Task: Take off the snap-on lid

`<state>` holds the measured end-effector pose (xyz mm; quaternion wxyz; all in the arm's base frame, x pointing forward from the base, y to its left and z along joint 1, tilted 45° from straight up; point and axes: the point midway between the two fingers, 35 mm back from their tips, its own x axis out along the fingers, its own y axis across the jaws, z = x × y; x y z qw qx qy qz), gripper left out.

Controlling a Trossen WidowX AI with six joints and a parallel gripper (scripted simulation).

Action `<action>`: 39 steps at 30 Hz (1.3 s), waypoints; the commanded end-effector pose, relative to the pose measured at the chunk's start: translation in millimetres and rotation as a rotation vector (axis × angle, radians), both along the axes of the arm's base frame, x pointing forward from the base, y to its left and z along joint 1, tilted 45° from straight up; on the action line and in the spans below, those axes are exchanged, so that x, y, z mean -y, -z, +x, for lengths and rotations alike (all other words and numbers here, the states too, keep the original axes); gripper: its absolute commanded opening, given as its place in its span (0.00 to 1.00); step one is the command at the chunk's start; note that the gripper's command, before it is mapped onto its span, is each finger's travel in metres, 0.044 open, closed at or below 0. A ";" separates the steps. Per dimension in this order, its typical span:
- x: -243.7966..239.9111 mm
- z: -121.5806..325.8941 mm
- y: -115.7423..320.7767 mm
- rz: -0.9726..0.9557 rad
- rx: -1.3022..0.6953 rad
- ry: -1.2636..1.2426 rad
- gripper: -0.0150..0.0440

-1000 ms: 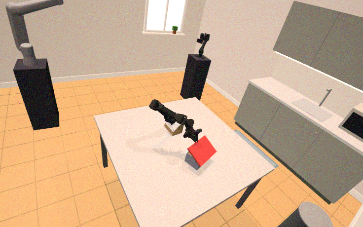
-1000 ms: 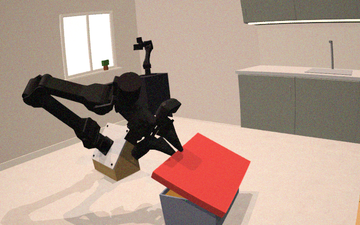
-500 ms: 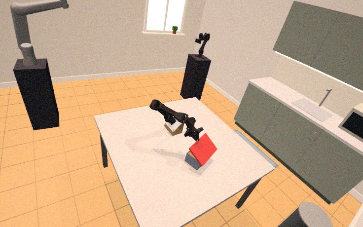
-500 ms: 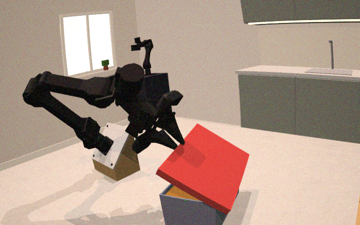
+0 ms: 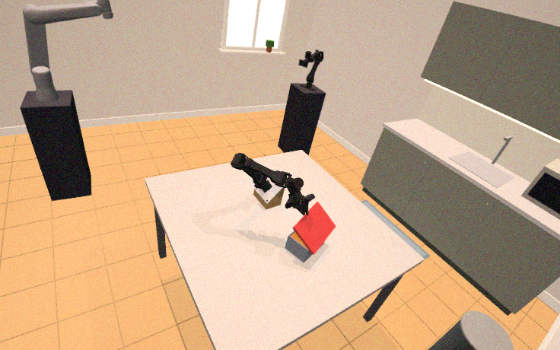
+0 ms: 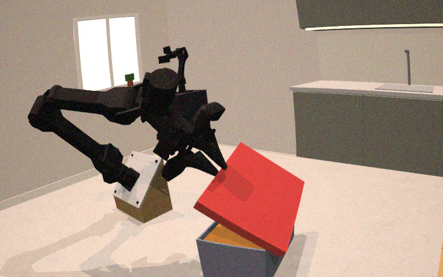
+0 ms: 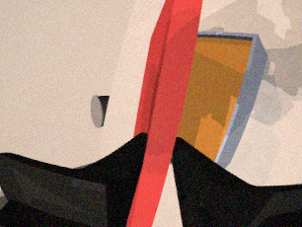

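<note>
Gripper point(image 5: 306, 212) point(image 6: 221, 171) point(image 7: 159, 140): fingers clamped on one edge of the lid, one finger on each face.
Lid point(image 5: 314, 227) point(image 6: 257, 196) point(image 7: 170, 94): red, gripped at its near edge, extending from the fingertips down over the box; steeply tilted, the gripped side raised, the far side low at the box rim.
Lid handling: judged light and stiff, a thin panel with a shallow skirt; smooth faces may let it pivot between the fingers.
Hold point: the present edge grip serves for peeling; a bite centred on that edge would best resist twisting.
Storage box point(image 5: 297, 246) point(image 6: 233, 259) point(image 7: 252, 89): grey-blue, below the fingertips and beneath the lid, upright on the table; orange interior exposed on the side towards the gripper.
Risk: the low edge may drag the box if pulled sideways; lifting clear first is advised.
Table point(image 5: 230, 284) point(image 6: 359, 228): beneath the gripper; lid not yet laid there.
</note>
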<state>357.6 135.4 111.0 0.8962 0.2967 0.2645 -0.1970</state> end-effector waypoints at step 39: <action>-39.1 -13.4 -6.9 0.017 0.015 -0.009 0.25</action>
